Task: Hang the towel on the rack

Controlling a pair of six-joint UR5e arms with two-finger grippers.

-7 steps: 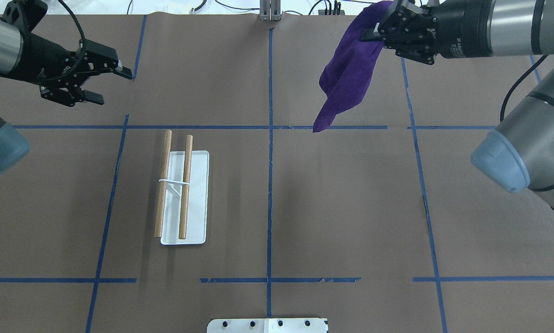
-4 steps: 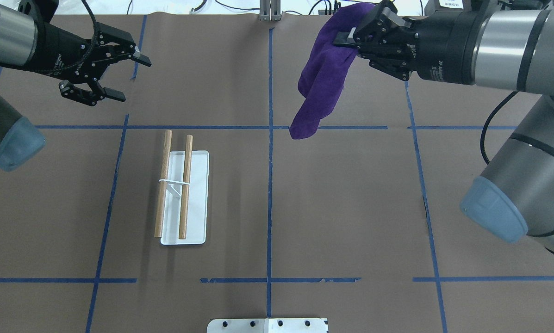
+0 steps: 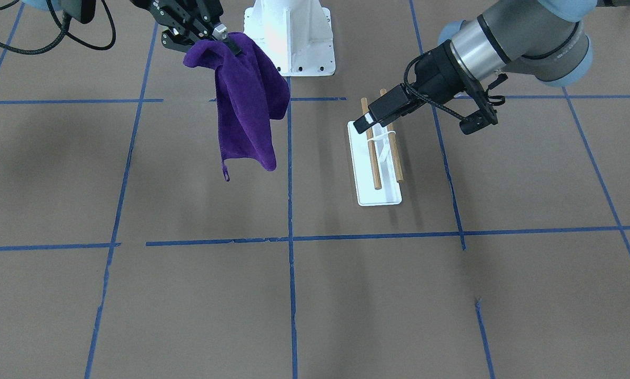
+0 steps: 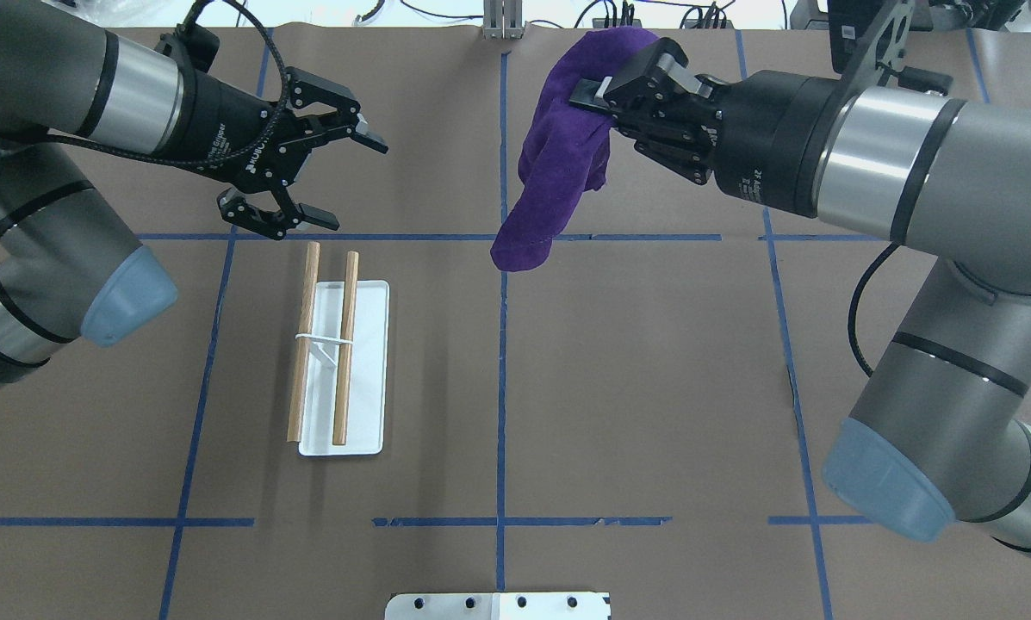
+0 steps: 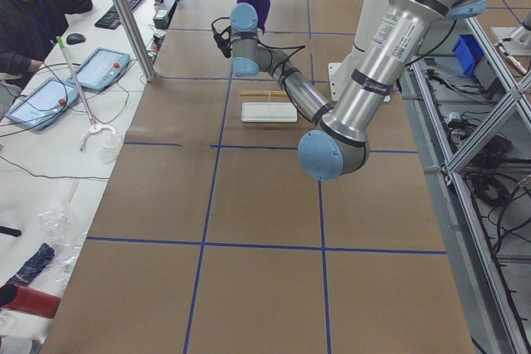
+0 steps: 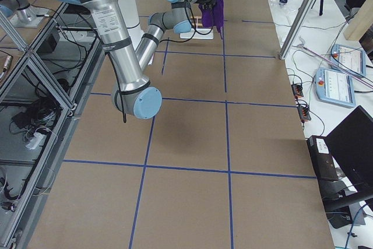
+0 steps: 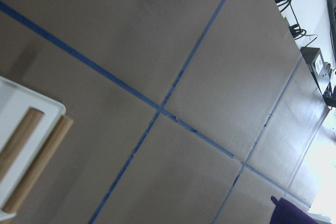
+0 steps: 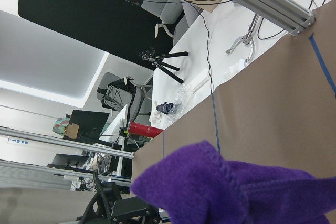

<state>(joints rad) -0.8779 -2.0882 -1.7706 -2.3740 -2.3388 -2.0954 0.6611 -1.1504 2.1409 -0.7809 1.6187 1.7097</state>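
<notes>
Right claw (image 4: 591,89), reaching sideways, clamps the purple towel (image 4: 558,164) aloft — left claw (image 4: 351,182) hangs spread wide near the rack (image 4: 364,362).

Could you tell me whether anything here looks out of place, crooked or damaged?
Nothing serious. The rack stands upright, its two dowels parallel. The towel hangs bunched from one edge in the right claw, not spread. The blue tape line nearest the robot is frayed and broken.

Blue tape lines (image 4: 500,344) cross the brown table (image 4: 653,387); white pedestal (image 3: 293,37) stands there.
</notes>
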